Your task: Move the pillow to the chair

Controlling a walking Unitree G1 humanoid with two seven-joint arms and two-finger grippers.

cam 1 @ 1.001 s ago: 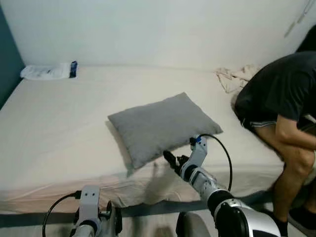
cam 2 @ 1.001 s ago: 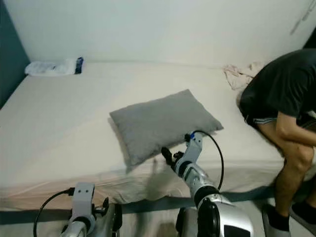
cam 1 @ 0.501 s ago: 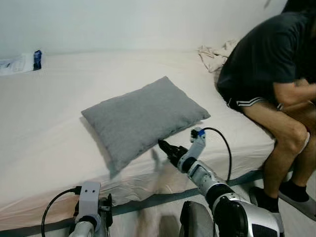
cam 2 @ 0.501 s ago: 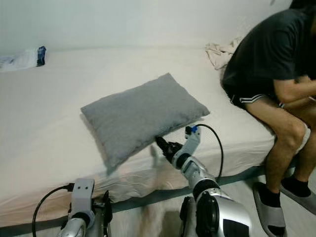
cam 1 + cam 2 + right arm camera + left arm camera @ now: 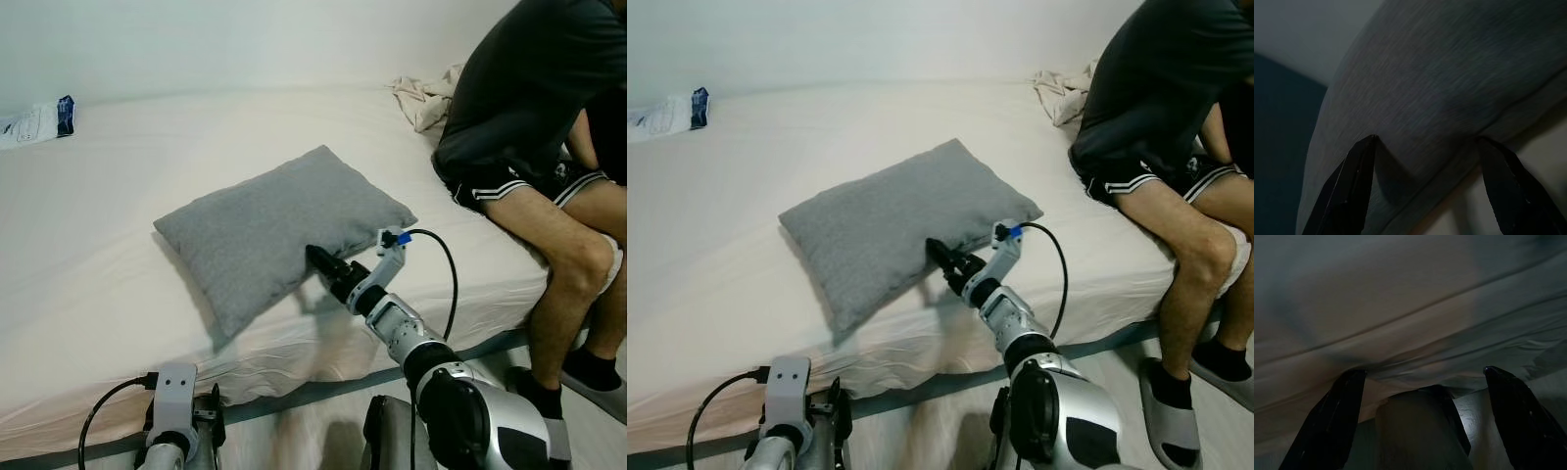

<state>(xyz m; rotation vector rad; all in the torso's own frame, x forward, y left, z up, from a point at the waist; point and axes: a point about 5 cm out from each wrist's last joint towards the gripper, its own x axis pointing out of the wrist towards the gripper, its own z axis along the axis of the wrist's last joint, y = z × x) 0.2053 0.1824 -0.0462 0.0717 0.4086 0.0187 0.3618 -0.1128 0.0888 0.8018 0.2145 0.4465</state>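
Note:
A grey pillow [image 5: 274, 225] lies flat on the cream bed [image 5: 118, 264], near its front edge. My right gripper [image 5: 318, 262] reaches over the bed edge and its tips touch the pillow's near long side. In the right wrist view the two black fingers [image 5: 1352, 181] stand wide apart with the pillow's grey cloth [image 5: 1449, 88] filling the space between them, so the gripper is open. My left gripper [image 5: 1420, 421] hangs low in front of the mattress side, its fingers [image 5: 1327, 426] spread open on nothing. The left arm [image 5: 176, 411] shows at the lower edge of the eye views.
A person [image 5: 549, 147] in a dark shirt and shorts sits on the bed's right end, legs over the side. A crumpled beige cloth [image 5: 423, 96] lies at the back right. A white and blue packet [image 5: 37, 119] lies at the back left by the wall.
The camera has come closer and shifted. My right gripper has pushed forward from the bed edge until its tips meet the pillow's side. The person has shifted on the bed.

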